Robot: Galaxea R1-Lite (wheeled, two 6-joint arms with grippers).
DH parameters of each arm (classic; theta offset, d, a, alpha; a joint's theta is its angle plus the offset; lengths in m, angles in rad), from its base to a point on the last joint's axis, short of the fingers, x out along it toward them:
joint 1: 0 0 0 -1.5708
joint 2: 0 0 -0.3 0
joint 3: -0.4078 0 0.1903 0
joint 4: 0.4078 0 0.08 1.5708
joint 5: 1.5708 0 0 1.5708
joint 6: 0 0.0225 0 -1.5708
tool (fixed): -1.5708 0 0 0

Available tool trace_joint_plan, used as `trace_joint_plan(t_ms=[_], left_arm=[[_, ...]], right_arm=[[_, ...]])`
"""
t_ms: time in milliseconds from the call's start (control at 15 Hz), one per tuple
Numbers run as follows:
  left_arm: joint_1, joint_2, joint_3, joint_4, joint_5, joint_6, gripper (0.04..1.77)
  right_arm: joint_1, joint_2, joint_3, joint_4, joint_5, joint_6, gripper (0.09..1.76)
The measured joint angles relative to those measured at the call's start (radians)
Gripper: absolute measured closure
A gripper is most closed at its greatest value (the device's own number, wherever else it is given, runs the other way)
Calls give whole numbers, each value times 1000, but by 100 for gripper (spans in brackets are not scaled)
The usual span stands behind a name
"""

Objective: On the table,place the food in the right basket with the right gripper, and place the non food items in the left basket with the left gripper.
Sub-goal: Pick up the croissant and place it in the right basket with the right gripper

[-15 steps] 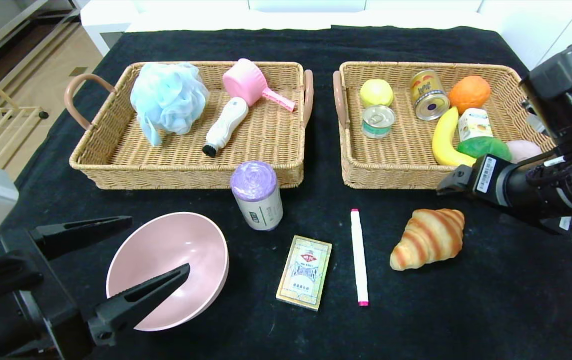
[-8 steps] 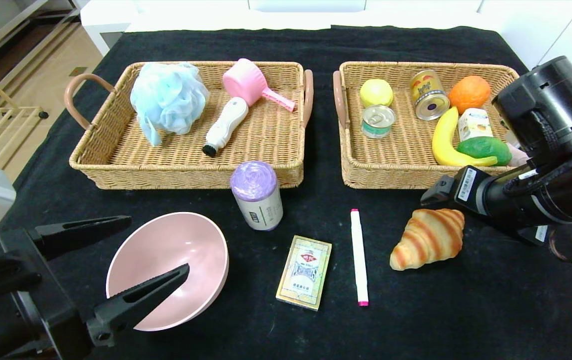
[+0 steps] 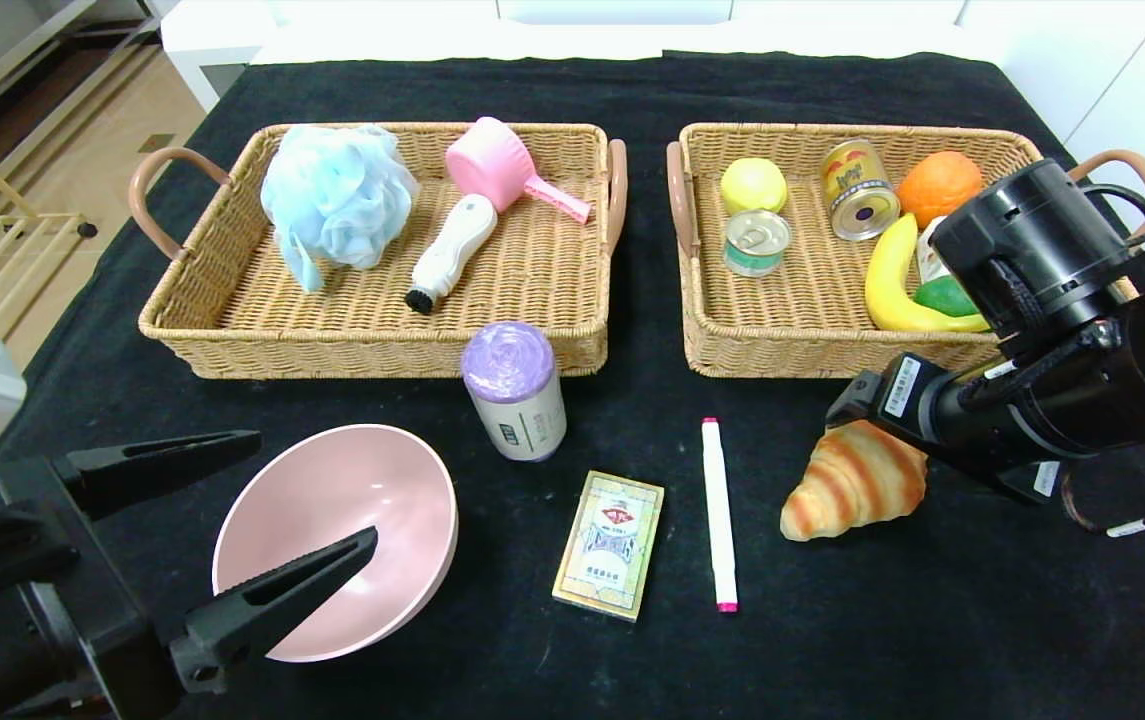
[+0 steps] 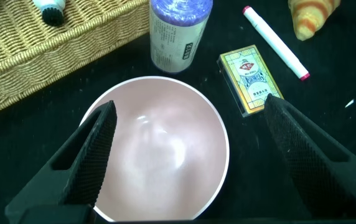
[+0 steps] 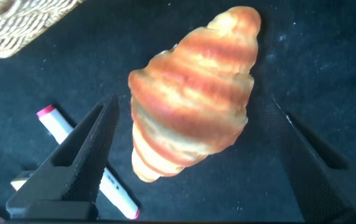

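Croissant (image 3: 854,480) is the only food I see outside the baskets; it lies on the black tabletop (image 3: 932,620) just in front of the right basket (image 3: 812,345), beside the marker (image 3: 718,515).

Right basket already holds: yellow round fruit (image 3: 753,185), small tin (image 3: 756,241), gold can (image 3: 859,189), orange (image 3: 939,187), banana (image 3: 887,280), a green item (image 3: 947,295) and a carton, both partly hidden behind my right arm. Food sorting looks nearly done, croissant pending.

Left basket (image 3: 372,340) holds: blue bath pouf (image 3: 335,197), pink scoop (image 3: 502,170), white handheld brush (image 3: 449,251). Non-food left on the tabletop: pink bowl (image 3: 337,540), purple-topped roll (image 3: 515,392), card box (image 3: 609,544), marker. So four non-food items remain, by my count.

Right gripper (image 5: 193,162): over the croissant, fingers spread wide to either side of it and holding nothing. In the right wrist view the croissant (image 5: 190,121) sits between the two fingers, not touched by either as far as I can tell. In the head view the arm hides the fingertips.

Left gripper (image 4: 184,155): high over the near left of the tabletop, fingers wide apart and empty, straddling the pink bowl (image 4: 159,149). In the head view one finger (image 3: 272,600) appears across the bowl's near rim; no contact.

Assessment: roughly two thirds sorted. Remaining: one food item for the right side, four objects for the left. Both grippers appear staged for a pick, neither has a grasp yet.
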Motion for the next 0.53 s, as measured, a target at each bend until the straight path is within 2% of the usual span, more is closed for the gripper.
trace_joint_plan(t_ms=[533], left_arm=[[1,-2,0,0,0,1,9]], right_arm=[[-7,32,5,-1,-2,13,15]])
